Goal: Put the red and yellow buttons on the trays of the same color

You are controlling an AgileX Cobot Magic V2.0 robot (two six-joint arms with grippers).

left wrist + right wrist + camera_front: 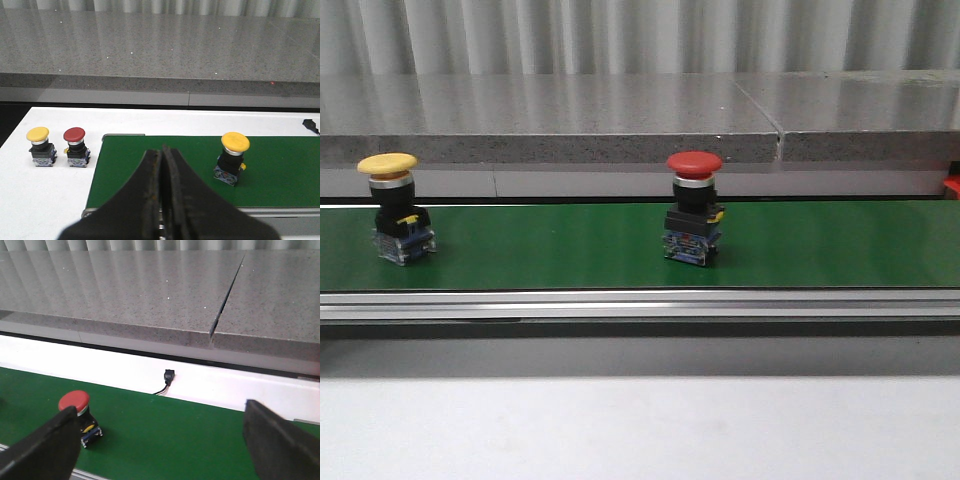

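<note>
From the front camera I see a green conveyor belt [570,245] running across the view, with two mushroom-head push buttons standing upright on it. The yellow button [392,205] sits toward the left end of the belt and the red button [693,205] stands near the middle, the two well apart. Behind the belt is a grey granite ledge [550,120]. At the far right edge a small patch of red [951,186] shows, but I cannot tell what it is. I see no trays in any camera.

On my left wrist camera, the left gripper [162,155] has its dark fingers pressed together, with nothing between them. It hangs above the near edge of the belt. The yellow button on the belt appears here too, off to one side of the fingertips and clear of them. Beyond the belt's end, on the white table surface [40,200], stand two more buttons side by side: a spare yellow button [39,146] and a spare red button [75,146], close to each other but not touching.

On my right wrist camera, the right gripper [165,432] is spread wide, its two fingers at opposite edges of the picture and holding nothing. The red button stands on the belt just beside one finger [50,445]. A black cable plug [168,376] lies on the white strip behind the belt.
</note>
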